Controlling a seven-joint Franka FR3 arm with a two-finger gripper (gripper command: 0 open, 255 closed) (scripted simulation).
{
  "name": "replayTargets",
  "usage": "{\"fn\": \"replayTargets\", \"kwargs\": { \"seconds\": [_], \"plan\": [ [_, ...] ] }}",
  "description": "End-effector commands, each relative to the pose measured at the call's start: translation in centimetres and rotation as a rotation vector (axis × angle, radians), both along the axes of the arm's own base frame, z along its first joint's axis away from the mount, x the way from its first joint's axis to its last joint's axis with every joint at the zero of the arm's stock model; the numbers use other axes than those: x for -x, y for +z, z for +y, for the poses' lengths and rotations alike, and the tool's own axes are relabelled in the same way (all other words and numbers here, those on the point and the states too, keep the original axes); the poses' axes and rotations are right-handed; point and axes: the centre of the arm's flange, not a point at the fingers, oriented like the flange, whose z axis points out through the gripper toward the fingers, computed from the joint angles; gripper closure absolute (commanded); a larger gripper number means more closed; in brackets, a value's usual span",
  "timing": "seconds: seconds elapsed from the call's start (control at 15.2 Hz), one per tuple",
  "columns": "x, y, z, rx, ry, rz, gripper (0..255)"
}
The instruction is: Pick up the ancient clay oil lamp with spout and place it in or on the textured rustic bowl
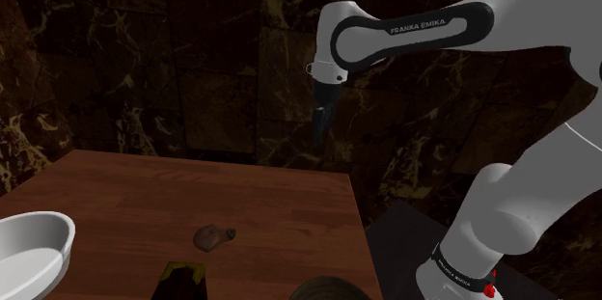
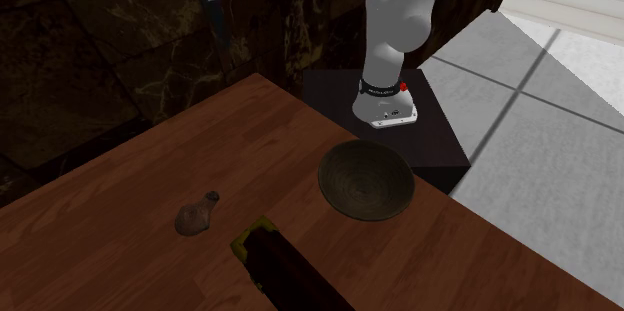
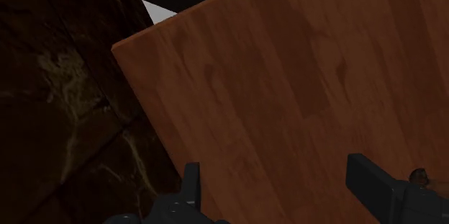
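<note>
Gripper (image 1: 320, 126) spread and empty, held high over the surface (image 1: 125, 197), judged ready to descend; lamp (image 2: 196, 216) lies mid-surface, untouched, well apart from the dark ribbed bowl (image 2: 366, 180) near the stand-side edge.

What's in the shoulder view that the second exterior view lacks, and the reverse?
Shoulder view, not the other: a white bowl at that view's left edge; the arm's lettered upper link. Second exterior view, not the other: pale tiled floor beside the stand; the dark ribbed bowl whole. Both: the brown oil lamp on the wooden table, a dark box with a yellowish end, the arm's base, and the ribbed bowl, cut by the shoulder view's bottom edge.
</note>
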Motion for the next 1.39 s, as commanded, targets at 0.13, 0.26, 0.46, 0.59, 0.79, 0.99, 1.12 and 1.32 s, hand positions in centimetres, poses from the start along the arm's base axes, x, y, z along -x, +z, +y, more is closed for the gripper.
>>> {"fn": "replayTargets", "kwargs": {
  "seconds": [0.13, 0.26, 0.46, 0.59, 0.79, 0.99, 1.12, 1.32],
  "plan": [
    [-2.4, -2.5, 3.6, -0.043, 0.073, 0.013, 0],
    [-3.6, -3.7, 5.4, -0.064, 0.109, 0.019, 0],
    [-5.1, -5.5, 8.3, -0.096, 0.164, 0.029, 0],
    [-6.1, -6.7, 10.3, -0.117, 0.2, 0.035, 0],
    [-7.4, -8.3, 13.4, -0.148, 0.254, 0.045, 0],
    [-8.5, -9.9, 16.6, -0.18, 0.309, 0.055, 0],
    [-9.1, -10.9, 18.8, -0.201, 0.345, 0.061, 0],
    [-9.9, -12.3, 22.2, -0.233, 0.399, 0.071, 0]
  ]
}}
